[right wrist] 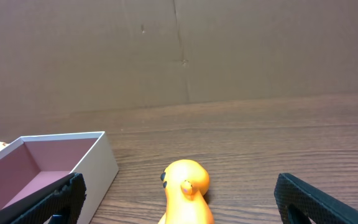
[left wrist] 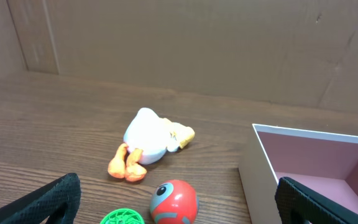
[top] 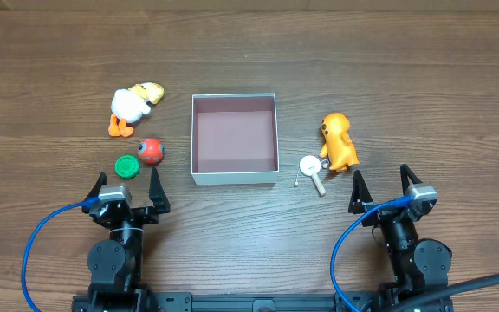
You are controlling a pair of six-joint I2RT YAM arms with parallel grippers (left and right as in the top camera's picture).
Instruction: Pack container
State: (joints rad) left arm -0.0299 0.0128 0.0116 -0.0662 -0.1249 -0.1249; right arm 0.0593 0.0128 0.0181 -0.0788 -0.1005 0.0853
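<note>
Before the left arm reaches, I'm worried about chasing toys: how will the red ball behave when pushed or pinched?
The red ball looks round, so a push would probably send it rolling. Its smooth curved surface may slip from a pinch off centre. Its sheen suggests hard, light plastic.

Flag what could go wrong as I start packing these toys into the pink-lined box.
The round red ball sits beside the flat green disc, ahead of the open left gripper; a nudge may send it rolling.
The small white round-headed stick lies close beside the orange toy figure, so gripping one may drag the other.
The thin-walled white square container may slide if bumped.
</note>
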